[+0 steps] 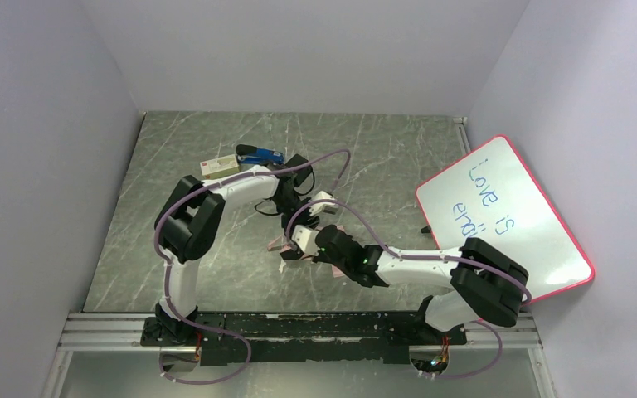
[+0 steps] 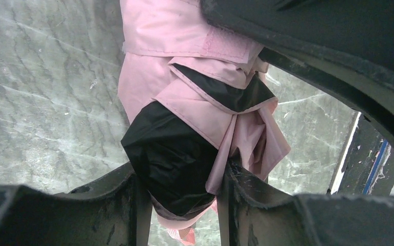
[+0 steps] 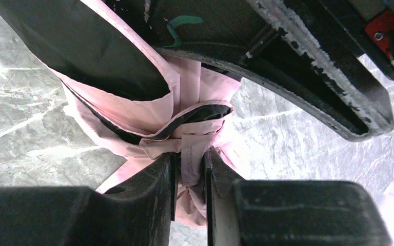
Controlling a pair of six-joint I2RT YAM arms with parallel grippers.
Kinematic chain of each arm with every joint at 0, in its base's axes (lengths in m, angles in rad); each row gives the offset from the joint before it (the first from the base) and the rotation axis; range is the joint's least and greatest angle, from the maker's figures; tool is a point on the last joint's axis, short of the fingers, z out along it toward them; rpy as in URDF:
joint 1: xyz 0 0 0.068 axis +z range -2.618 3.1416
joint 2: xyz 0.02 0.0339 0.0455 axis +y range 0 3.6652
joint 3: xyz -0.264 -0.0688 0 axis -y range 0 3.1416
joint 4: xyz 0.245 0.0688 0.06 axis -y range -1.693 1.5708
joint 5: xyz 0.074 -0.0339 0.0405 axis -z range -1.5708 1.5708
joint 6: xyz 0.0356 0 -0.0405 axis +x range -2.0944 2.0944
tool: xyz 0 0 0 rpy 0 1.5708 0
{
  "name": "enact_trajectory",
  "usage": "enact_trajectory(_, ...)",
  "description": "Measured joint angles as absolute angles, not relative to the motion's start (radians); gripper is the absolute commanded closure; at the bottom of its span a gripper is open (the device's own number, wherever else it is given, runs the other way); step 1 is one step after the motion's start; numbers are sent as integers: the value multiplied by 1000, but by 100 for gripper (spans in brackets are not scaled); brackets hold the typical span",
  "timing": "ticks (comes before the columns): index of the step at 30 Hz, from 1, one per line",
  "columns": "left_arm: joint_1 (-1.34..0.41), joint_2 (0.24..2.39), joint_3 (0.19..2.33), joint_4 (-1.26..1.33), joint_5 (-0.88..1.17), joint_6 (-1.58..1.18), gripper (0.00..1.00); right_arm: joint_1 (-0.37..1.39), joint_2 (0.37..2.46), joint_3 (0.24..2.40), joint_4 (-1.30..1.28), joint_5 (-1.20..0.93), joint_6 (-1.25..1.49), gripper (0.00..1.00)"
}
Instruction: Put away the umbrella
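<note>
My left jaws are half-narrowed around a bunched fold of the umbrella. Black lining and pink cloth fill the gap and touch both sides. My right jaws are nearly together, pinching a pink strip of its cloth. The umbrella lies mid-worktop, under both sets of jaws, which sit just beside each other. Near and beyond the left jaws lie a blue tool and a small box. Well right of the right jaws, a whiteboard lies tilted at the worktop's right edge. Open worktop runs to the far edge and out to the left.
</note>
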State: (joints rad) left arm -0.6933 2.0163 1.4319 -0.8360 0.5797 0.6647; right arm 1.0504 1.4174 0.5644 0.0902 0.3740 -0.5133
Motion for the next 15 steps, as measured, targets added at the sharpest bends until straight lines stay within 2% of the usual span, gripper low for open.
enact_trajectory(7, -705, 2016, 1431, -834, 583, 654, 95, 1050, 1365, 548, 62, 358, -490, 60)
enact_trajectory(11, -712, 2016, 1428, -830, 587, 647, 95, 1050, 1299, 533, 15, 340, -465, 51)
enact_trajectory(15, -711, 2016, 1423, -823, 587, 646, 95, 1050, 1210, 519, -36, 326, -435, 47)
